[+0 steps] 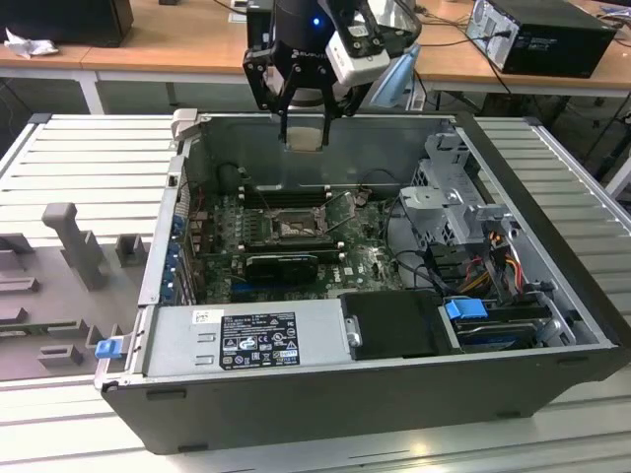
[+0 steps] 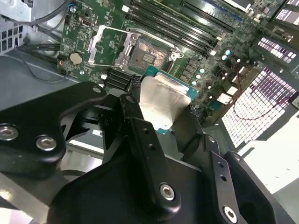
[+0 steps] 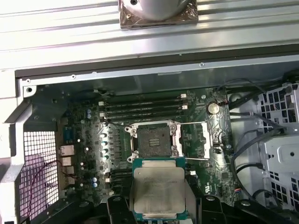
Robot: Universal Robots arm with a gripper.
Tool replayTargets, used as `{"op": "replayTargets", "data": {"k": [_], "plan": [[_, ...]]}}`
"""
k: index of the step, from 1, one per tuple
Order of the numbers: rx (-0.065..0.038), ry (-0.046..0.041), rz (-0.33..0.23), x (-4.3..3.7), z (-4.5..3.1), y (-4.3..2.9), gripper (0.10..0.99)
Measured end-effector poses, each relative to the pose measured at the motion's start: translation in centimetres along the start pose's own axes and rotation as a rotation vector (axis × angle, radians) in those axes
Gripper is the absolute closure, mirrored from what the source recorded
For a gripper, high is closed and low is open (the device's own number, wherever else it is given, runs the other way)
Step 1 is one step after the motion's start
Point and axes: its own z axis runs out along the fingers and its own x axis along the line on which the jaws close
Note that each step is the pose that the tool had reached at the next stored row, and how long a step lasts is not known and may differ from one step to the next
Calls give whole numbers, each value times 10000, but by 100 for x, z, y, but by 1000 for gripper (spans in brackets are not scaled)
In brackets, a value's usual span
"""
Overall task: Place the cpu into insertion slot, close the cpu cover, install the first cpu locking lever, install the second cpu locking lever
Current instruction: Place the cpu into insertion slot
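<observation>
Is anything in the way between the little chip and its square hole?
Nothing visible. The black pincer holds the small square silver-topped chip; the black-framed square socket lies bare, its thin silver cover frame swung open.

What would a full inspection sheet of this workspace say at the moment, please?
Surface: ribbed grey table carrying an open computer case.
Job's things: cpu held above the board, not seated; insertion slot bare; cpu cover swung open beside it.
Clutter: grey fixture blocks on the table at the exterior view's left.
Grippers: gripper shut on the cpu, above the case.
Cables: coloured bundle inside the case at the exterior view's right; black wires beside the board.
Surroundings: wooden desks behind, with a black box on one.
</observation>
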Motion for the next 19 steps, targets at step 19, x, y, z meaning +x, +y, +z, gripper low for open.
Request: {"op": "replayTargets", "data": {"k": [19], "plan": [[-54, -301, 3439, 0, 7, 0, 557]]}}
